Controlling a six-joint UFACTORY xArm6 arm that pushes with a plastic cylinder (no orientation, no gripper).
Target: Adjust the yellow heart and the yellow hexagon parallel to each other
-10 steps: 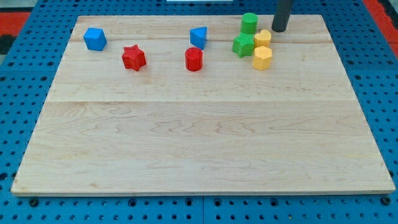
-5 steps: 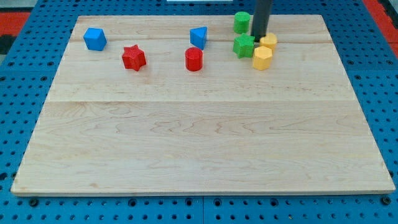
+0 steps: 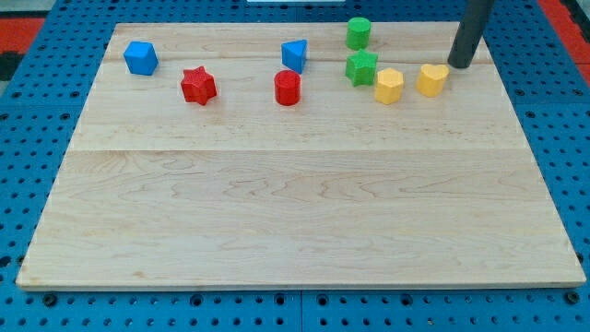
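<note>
While my tip (image 3: 458, 65) sits bare just right of the yellow heart block (image 3: 431, 79) — near it, pushing nothing — that heart lies level with the yellow hexagon block (image 3: 389, 86), upper right of the wooden board (image 3: 295, 212). Side by side, apart — I judge little remains.

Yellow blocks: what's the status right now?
My tip just right of yellow heart. Yellow hexagon left of it, apart. Green star beside the hexagon.
</note>
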